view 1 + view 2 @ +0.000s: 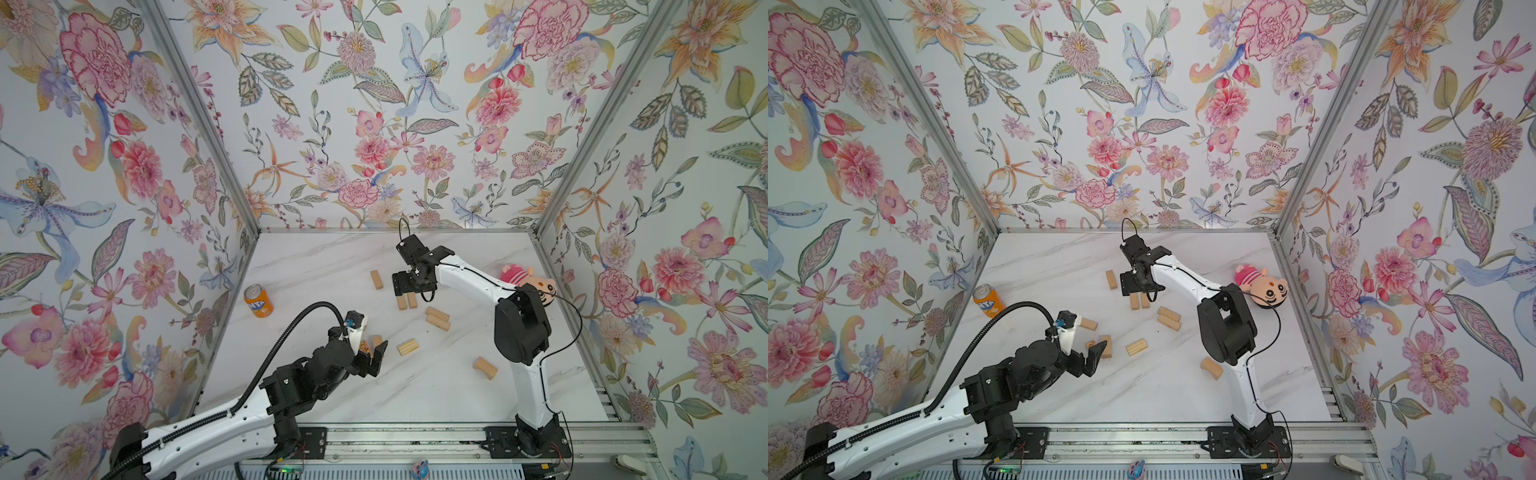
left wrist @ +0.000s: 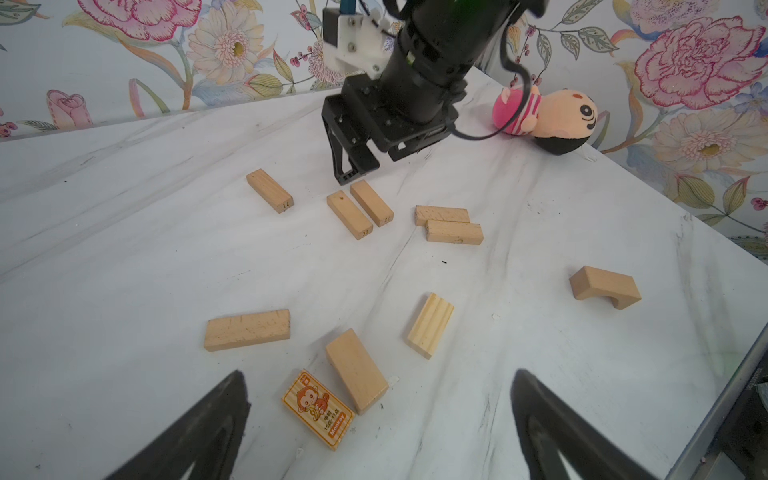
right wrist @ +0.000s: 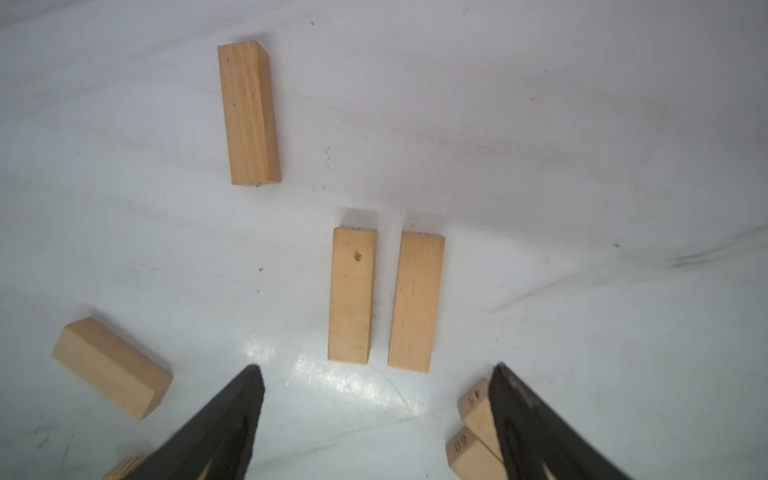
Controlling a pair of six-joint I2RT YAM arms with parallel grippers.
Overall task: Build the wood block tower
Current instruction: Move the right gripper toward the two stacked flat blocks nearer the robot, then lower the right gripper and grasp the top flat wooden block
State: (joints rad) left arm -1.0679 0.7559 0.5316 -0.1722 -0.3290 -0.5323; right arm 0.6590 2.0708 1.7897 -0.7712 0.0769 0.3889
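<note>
No tower stands yet: the pale natural-wood blocks [image 1: 376,279] all lie flat and scattered on the white marble-look table [image 1: 436,395]. The right end effector [image 3: 376,368] hovers above two plain wooden bricks [image 3: 351,295] laid parallel with a narrow gap between them, near the table's middle. Its jaws stand wide apart with nothing between them. That pair looks like the tower's first layer, so the step in hand is probably fetching a brick to cross over it. The nearest candidates are the lone plain brick [image 3: 249,112] and, on the pair's other side, the two touching bricks [image 2: 441,215]. To do it well, grasp a brick across its short width at mid-length, lift clear, turn it square to the pair, and lower it to bridge both bricks without nudging them apart. The left end effector [image 2: 379,374] is spread wide and empty over the orange monkey-print block [image 2: 318,409] and a plain block [image 2: 357,376] beside it. The ridged block [image 2: 430,325] and arched block [image 2: 604,286] seem best saved for the top.
</note>
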